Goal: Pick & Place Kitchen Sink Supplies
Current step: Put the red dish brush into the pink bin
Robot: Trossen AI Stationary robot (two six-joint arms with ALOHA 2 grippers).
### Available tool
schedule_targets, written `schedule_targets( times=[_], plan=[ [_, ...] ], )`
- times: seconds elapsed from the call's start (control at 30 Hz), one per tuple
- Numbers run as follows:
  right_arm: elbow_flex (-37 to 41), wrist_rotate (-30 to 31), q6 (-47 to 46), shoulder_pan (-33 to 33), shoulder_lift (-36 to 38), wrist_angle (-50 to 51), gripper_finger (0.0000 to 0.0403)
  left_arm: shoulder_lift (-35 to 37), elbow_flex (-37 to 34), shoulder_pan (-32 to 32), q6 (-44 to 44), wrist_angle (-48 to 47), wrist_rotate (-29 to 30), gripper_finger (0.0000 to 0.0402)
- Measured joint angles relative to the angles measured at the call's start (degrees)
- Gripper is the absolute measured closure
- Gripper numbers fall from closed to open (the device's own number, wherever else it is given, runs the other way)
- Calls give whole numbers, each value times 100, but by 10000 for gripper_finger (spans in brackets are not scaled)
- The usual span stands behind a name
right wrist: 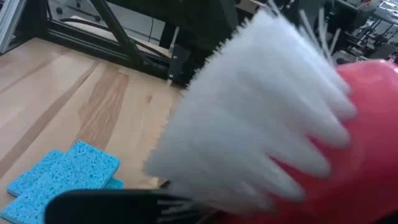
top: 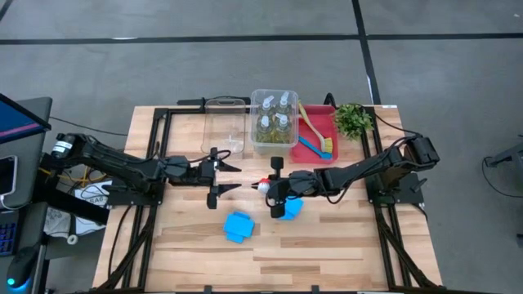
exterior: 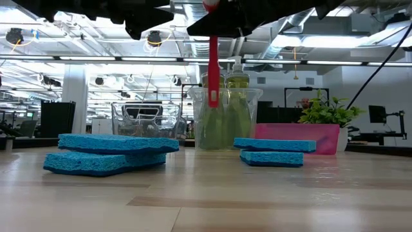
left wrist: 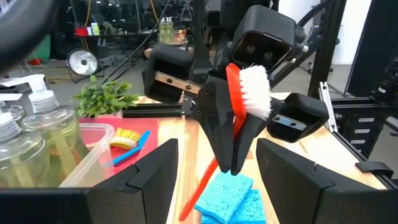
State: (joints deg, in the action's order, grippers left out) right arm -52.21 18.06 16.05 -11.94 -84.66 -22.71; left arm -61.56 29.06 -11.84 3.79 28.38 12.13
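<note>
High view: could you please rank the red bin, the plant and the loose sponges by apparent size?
1. Red bin, largest, though partly hidden by the clear bin.
2. Plant.
3. Sponges, looking close to the plant, so ranks two and three are unsure.

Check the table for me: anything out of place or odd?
Nothing spilled or damaged. The right claw is shut on the red brush, held in the air above one pair of blue sponges. The sponges lie loosely stacked, slightly askew. Bottles stand upright in the clear bin.
</note>
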Motion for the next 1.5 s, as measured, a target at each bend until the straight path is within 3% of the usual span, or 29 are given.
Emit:
schedule_targets(
  times=[0.13, 1.5],
  plan=[
    [0, 0, 59, 0, 0, 2, 395, 0, 0, 0, 0, 2, 1, 183],
    [0, 187, 121, 0, 0, 46, 399, -2, 0, 0, 1, 20, 7, 183]
  ],
)
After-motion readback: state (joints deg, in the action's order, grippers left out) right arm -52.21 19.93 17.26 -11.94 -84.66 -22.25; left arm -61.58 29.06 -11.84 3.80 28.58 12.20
